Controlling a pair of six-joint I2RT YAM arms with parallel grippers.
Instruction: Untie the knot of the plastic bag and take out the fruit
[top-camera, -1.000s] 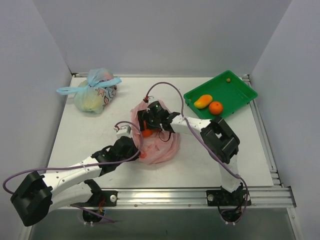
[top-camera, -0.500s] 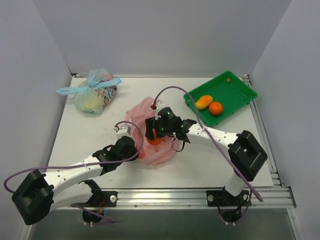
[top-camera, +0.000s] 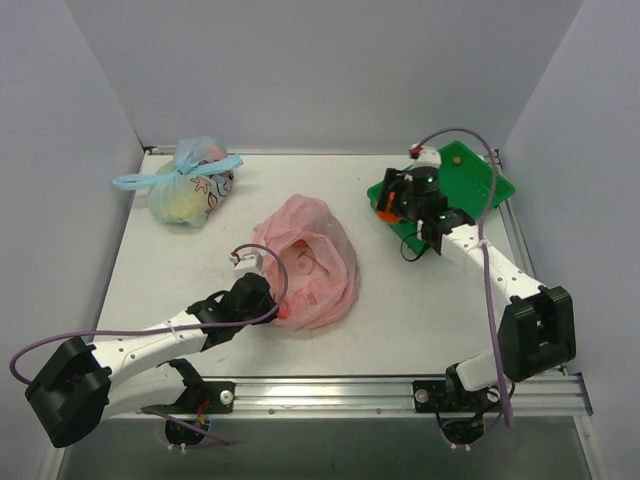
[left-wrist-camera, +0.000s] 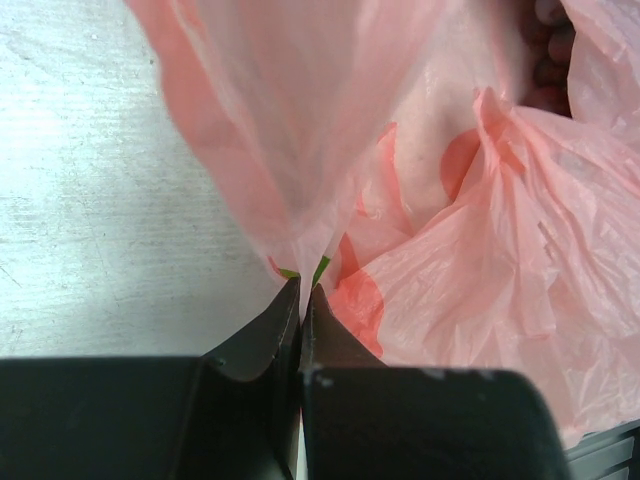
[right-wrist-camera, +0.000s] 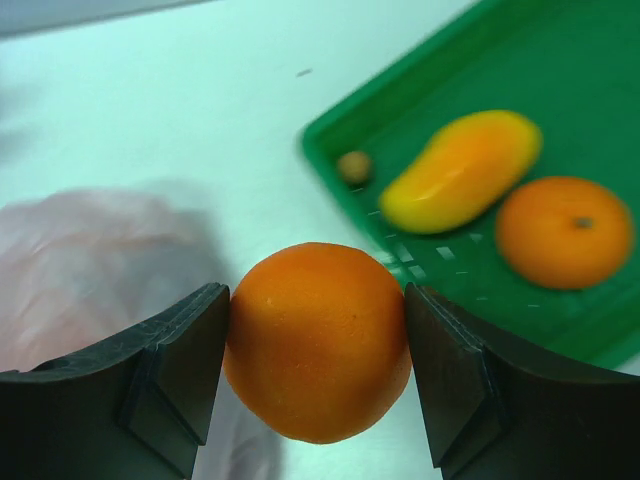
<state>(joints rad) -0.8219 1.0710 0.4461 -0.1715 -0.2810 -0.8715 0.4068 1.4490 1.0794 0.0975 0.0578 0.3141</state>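
Plastic bag (top-camera: 310, 262): crumpled pink heap on the table (top-camera: 180, 270), lying right against the left claw.
Left claw (left-wrist-camera: 300, 300): fingers pressed together on a fold of the pink film, a tight pinch at the bag's near edge.
Dark fruit (left-wrist-camera: 548, 60): showing inside the bag, ahead and to the right of that claw.
Right claw (right-wrist-camera: 317, 345): clamped on an orange (right-wrist-camera: 315, 325), one finger on each side, held in the air.
Green tray (right-wrist-camera: 540, 60): just beyond the right claw, off to its right.
In the tray: a mango (right-wrist-camera: 460, 170), a second orange (right-wrist-camera: 563, 232), a small brown ball (right-wrist-camera: 352, 167).
Blue-tied bag (top-camera: 188, 190): well apart from both claws.
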